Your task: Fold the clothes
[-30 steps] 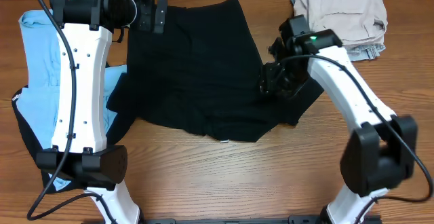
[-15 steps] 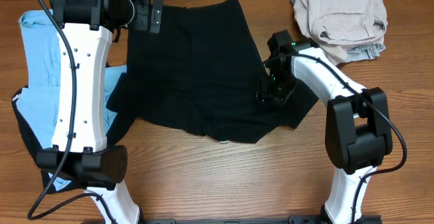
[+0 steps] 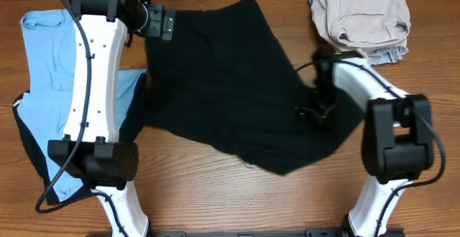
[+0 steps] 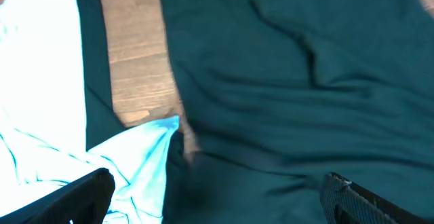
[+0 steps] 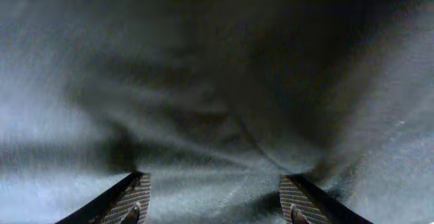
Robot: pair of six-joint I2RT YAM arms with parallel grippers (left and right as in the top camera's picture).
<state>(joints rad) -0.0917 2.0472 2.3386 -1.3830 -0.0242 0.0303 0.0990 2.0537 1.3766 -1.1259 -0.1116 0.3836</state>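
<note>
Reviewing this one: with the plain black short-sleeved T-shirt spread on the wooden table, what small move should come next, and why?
Probably keep sliding the black T-shirt to the right with the right gripper pressed on it: its fingers stand apart on the cloth, pinching nothing. The left gripper hangs open over the shirt's far left corner.

The overhead view looks straight down on the whole surface (image 3: 215, 194). The left wrist view looks down near the far left; the right wrist view sits almost against the black T-shirt (image 3: 215, 86), which all three share.
</note>
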